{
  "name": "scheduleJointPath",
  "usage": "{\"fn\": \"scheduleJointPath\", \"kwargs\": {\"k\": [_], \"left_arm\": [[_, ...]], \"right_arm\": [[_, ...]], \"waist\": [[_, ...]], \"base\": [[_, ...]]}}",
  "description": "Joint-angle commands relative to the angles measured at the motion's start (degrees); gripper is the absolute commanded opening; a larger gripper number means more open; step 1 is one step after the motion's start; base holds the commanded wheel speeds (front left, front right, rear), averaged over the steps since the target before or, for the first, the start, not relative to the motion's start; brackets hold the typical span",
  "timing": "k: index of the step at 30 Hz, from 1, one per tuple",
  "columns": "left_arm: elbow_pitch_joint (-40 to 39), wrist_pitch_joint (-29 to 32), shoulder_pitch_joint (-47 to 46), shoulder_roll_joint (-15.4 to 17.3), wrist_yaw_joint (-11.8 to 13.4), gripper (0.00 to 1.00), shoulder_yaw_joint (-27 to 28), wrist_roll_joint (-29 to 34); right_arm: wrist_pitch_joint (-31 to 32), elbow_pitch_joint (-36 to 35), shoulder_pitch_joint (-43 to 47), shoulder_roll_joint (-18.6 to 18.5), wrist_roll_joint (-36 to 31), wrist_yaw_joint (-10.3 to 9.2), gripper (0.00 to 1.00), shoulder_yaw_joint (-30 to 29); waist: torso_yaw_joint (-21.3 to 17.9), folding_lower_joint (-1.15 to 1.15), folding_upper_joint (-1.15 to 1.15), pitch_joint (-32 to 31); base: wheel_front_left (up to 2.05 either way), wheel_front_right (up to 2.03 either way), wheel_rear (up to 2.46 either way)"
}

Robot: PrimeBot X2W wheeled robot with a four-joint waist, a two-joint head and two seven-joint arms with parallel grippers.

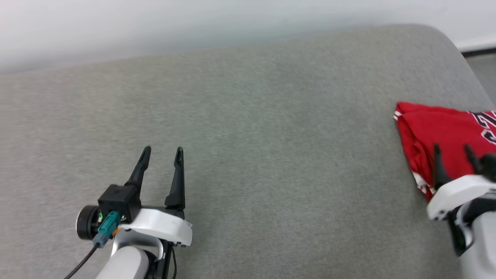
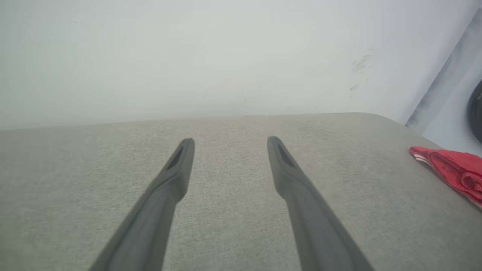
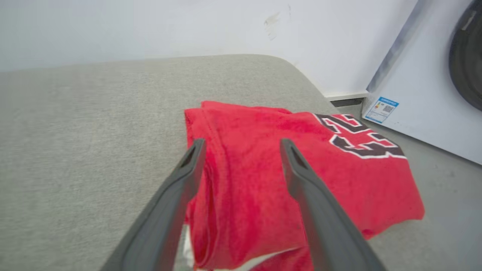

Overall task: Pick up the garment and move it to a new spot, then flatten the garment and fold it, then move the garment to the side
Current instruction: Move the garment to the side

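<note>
Right claw spread, empty, over garment.

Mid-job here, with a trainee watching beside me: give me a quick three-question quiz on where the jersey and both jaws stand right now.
1. True or false: the garment lies near the right edge of the grey cushion.
2. The right jaws are: A) shut on the garment; B) open, over the garment; C) open, over bare cushion.
3. What do the left jaws hold?
Key: 1 true; 2 B; 3 nothing, they are open over bare cushion.
</note>
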Motion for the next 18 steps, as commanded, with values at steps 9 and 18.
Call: {"fn": "scheduleJointPath", "kwargs": {"k": [9,18], "left_arm": [[2.5,-1.1,6.1,-0.2,0.9,1.0,3.4,-1.2],[3.3,-1.2,9.5,1.4,0.5,1.0,6.4,-0.5]], "right_arm": [[2.4,-14.5,11.7,4.9,6.7,-0.07,1.0,9.1],[7.2,-29.7,20.7,6.5,8.0,-0.07,1.0,10.6]], "waist": [[11.0,0.01,0.0,-9.4],[11.7,0.01,0.0,-12.7]], "base": [[0.0,0.0,0.0],[0.0,0.0,0.0]]}}
